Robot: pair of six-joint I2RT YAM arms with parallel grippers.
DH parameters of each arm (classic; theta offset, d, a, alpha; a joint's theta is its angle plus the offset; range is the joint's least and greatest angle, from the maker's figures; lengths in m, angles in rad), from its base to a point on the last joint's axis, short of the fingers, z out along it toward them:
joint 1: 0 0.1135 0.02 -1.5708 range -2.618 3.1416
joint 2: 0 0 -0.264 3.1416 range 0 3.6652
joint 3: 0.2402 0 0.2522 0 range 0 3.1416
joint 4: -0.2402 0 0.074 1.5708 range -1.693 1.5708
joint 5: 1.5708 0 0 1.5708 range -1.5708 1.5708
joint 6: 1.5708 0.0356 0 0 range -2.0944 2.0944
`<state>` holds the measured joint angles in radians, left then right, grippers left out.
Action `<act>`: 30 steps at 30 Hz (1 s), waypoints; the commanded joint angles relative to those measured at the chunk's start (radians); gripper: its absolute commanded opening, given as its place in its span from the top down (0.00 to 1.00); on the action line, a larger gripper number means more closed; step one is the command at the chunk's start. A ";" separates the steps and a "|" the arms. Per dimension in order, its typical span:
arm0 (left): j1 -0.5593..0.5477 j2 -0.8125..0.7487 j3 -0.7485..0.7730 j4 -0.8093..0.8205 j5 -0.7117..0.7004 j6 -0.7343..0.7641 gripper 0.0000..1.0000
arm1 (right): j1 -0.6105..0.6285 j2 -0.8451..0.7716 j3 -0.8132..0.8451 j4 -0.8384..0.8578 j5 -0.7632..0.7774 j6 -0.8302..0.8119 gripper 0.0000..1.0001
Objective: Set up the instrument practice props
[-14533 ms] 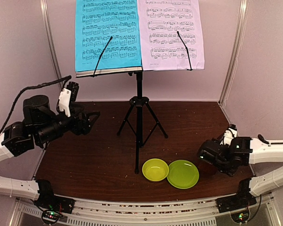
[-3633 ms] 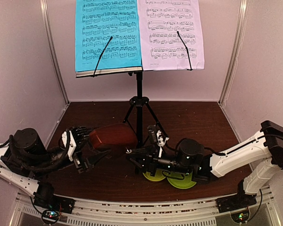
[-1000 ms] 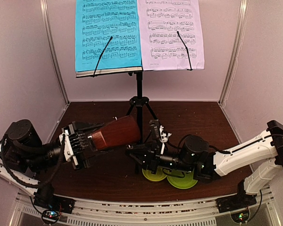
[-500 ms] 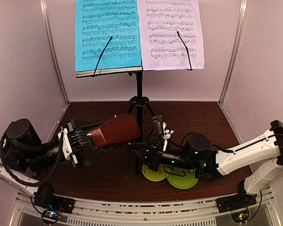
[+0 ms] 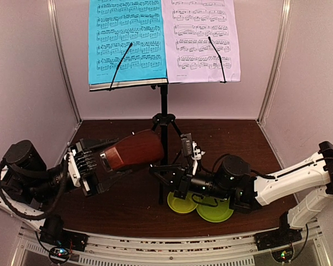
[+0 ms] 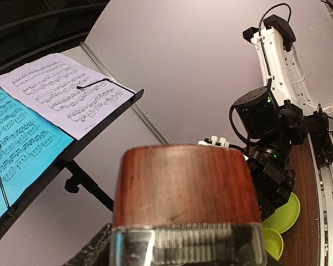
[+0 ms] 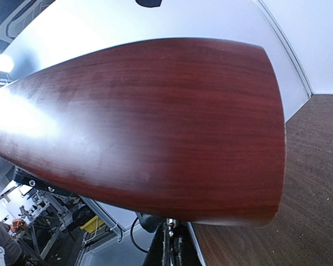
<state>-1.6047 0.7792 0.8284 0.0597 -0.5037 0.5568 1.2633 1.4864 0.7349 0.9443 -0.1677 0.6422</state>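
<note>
My left gripper [image 5: 100, 160] is shut on the narrow end of the brown metronome [image 5: 134, 151] and holds it on its side above the table, beside the stand's pole. The metronome [image 6: 180, 188] fills the lower left wrist view. My right gripper [image 5: 155, 172] reaches in from the right, its tips just under the metronome's wide end. In the right wrist view the metronome [image 7: 144, 122] looms over my shut right gripper [image 7: 169, 244], with a small metal stub at the tips. The black music stand [image 5: 164, 127] carries the cyan sheet [image 5: 126, 41] and lilac sheet [image 5: 202, 39].
A lime-green bowl [image 5: 182, 201] and lime-green plate [image 5: 215, 209] lie under my right arm near the front edge. The stand's tripod legs spread over the brown table [image 5: 233, 144]. Pale walls close in on three sides.
My right gripper's jaws have closed and it has crept left and up toward the metronome's wide end. My left gripper has raised the metronome slightly.
</note>
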 commanded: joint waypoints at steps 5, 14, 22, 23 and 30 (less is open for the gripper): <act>-0.011 -0.040 0.011 0.175 0.057 0.075 1.00 | -0.030 -0.074 0.030 0.163 0.026 0.124 1.00; -0.013 -0.102 -0.008 0.063 0.075 0.046 1.00 | -0.062 -0.146 0.011 0.259 0.018 0.215 1.00; -0.013 -0.123 -0.017 0.071 0.081 0.054 1.00 | -0.061 -0.141 0.041 0.325 -0.011 0.266 1.00; -0.014 -0.118 -0.017 0.074 0.085 0.054 1.00 | -0.061 -0.138 0.045 0.330 -0.012 0.273 1.00; -0.013 -0.108 -0.030 0.101 0.087 0.063 1.00 | -0.061 -0.101 0.053 0.411 -0.001 0.345 1.00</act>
<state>-1.6054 0.6941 0.8116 0.1036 -0.4664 0.6083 1.2381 1.3964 0.7341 1.0996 -0.2516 0.9165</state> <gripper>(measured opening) 0.623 0.016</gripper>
